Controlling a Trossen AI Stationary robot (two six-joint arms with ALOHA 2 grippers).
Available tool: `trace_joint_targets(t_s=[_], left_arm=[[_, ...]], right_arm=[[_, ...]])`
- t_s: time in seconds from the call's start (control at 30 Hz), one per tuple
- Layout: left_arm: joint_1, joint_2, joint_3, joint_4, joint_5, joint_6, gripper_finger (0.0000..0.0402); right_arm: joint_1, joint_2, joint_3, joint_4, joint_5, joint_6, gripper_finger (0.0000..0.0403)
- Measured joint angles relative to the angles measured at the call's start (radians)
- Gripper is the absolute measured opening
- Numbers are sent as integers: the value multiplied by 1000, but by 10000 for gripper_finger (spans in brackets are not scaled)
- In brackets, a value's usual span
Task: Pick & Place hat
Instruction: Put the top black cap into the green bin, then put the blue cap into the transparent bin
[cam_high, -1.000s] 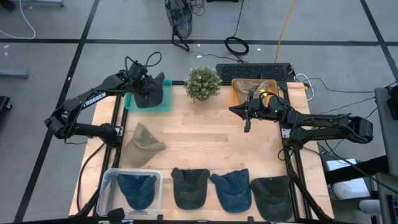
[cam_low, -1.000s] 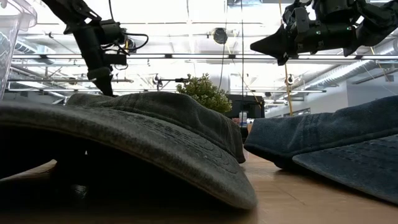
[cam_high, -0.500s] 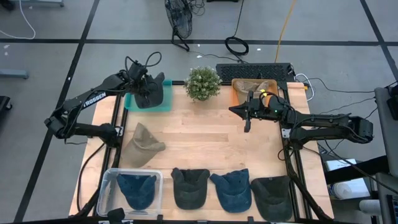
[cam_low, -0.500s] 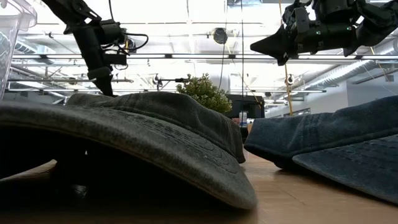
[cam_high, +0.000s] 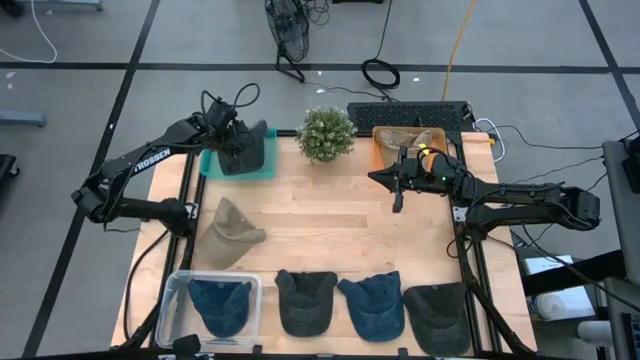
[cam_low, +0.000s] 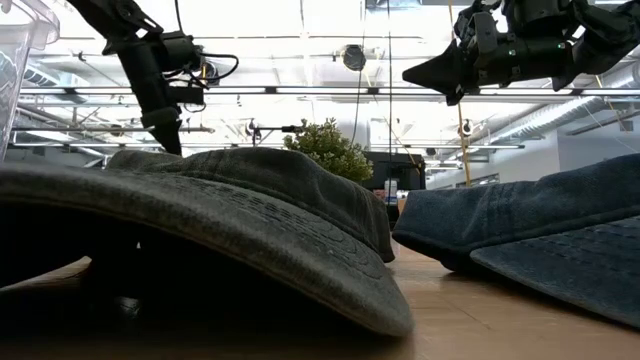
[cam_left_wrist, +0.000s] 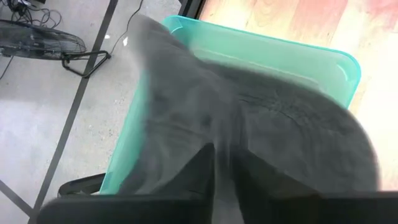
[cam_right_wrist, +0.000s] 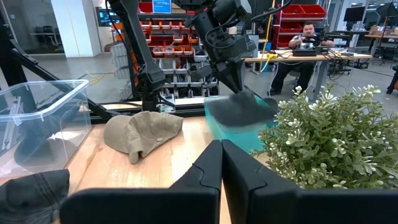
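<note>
A dark grey hat (cam_high: 246, 152) is falling into the teal tray (cam_high: 209, 166) at the table's far left corner. It shows blurred in the left wrist view (cam_left_wrist: 280, 124) and in the right wrist view (cam_right_wrist: 240, 107). My left gripper (cam_high: 233, 147) slants down over the hat with its fingers (cam_left_wrist: 199, 177) a little apart, and grey cloth shows in the gap. My right gripper (cam_high: 373, 178) hovers shut and level over the table's far right part. It points toward the left edge and holds nothing. My left gripper stands right at the top of the hat's crown (cam_left_wrist: 224, 140), coming from above on a slant. The hat is blurred there, so I cannot tell whether the fingers touch the cloth. The hat's lower part is still above the tray.
A potted plant (cam_high: 325, 133) stands at the far middle, beside an orange tray (cam_high: 381, 146) with a tan hat. Another tan hat (cam_high: 232, 230) lies at the left. A clear bin (cam_high: 180, 285) with a blue hat and three more hats (cam_high: 375, 305) line the near edge.
</note>
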Motion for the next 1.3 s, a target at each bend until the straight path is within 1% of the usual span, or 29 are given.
trace_joint_targets(t_s=[0.2, 0.37, 0.77, 0.83, 0.9, 1.0, 1.17, 1.3], left_arm=[[0, 0, 0, 0, -9, -24, 114], [-4, 0, 0, 0, -9, -67, 133], [-70, 0, 0, -40, 7, -120, 136], [-85, 0, 0, -39, -11, -175, 136], [-103, 0, 0, -36, -26, -264, 136], [-138, 0, 0, -35, -27, -369, 136], [-196, 0, 1, -76, -40, -386, 136], [-233, 0, 1, -74, -45, -419, 136]], right_arm=[[0, 0, 0, 0, 0, 0, 0], [0, 0, 0, 0, 0, 0, 0], [0, 0, 0, 0, 0, 0, 0], [0, 0, 0, 0, 0, 0, 0], [0, 0, 0, 0, 0, 0, 0], [0, 0, 0, 0, 0, -1, 0], [0, 0, 0, -1, 0, 0, 0], [0, 0, 0, -2, 0, 0, 0]])
